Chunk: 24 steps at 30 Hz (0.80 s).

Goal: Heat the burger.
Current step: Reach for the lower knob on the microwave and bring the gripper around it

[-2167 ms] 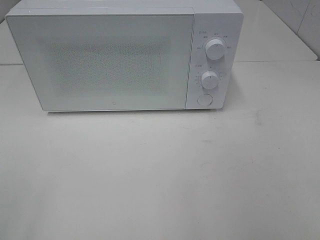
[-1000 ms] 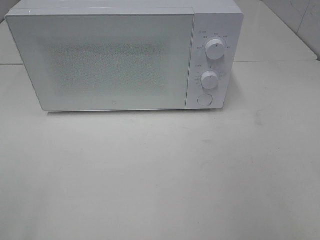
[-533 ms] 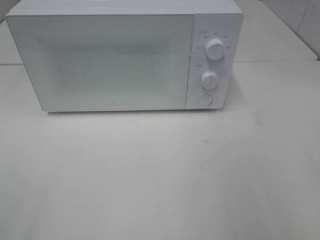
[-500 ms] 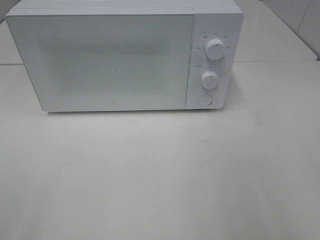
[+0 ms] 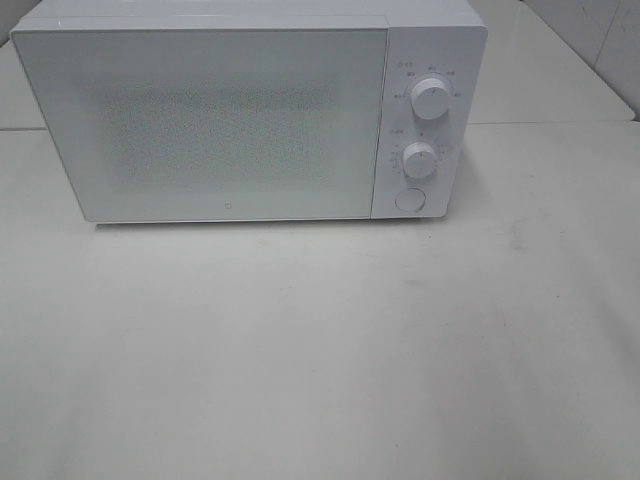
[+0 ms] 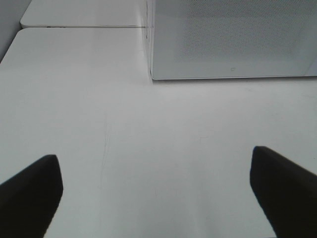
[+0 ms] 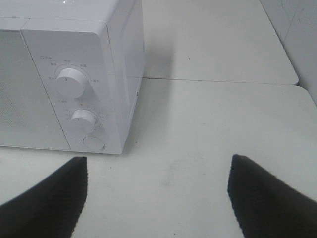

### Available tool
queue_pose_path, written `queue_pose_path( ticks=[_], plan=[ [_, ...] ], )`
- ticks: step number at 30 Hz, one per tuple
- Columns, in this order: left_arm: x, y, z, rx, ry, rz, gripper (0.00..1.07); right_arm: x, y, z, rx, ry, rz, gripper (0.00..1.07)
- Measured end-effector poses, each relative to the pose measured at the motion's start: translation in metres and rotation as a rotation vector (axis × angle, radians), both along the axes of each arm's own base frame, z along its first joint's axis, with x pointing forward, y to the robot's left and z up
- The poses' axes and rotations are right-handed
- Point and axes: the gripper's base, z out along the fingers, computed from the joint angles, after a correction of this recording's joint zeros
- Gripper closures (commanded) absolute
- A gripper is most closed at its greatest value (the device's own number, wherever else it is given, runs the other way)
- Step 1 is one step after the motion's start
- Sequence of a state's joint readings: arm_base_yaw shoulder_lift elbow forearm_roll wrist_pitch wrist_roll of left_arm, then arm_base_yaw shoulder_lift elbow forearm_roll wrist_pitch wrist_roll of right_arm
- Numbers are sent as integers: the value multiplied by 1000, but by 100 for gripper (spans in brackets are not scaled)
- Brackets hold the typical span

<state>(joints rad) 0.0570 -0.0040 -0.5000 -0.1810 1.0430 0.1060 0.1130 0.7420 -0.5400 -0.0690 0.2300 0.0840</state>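
White microwave standing at the far side of a white table, door closed and facing the near edge. The door takes up the left and middle of the front, and its frosted, dotted window hides the interior. The control panel is on the right, carrying an upper knob, a lower knob and a round button in a vertical line. A seam behind the appliance marks where a second white tabletop joins the first, and a tiled wall closes the far right corner. The left gripper, seen from its own wrist camera, hangs over bare table near the door's left end, with its dark fingers spread wide and nothing between them. The right gripper hangs over the table on the near right, facing the control panel, with its fingers likewise released and holding nothing. The burger appears in none of the three views, so its position cannot be told, the door's window being too opaque to reveal what is behind it.
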Motion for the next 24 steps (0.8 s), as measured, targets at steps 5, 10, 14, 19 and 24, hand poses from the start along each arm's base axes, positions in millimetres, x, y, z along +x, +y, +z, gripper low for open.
queue_pose_path(
  ticks=[5,10,14,19,24],
  plan=[
    [0,0,0,0,0,0,9,17,2,-7,-2,9,5,31],
    [0,0,0,0,0,0,9,37,5,-14,2,-17,14,31],
    [0,0,0,0,0,0,9,55,8,-20,10,-66,23,31],
    [0,0,0,0,0,0,9,67,11,-26,18,-136,35,31],
    [0,0,0,0,0,0,9,68,11,-50,34,-180,27,31]
  ],
)
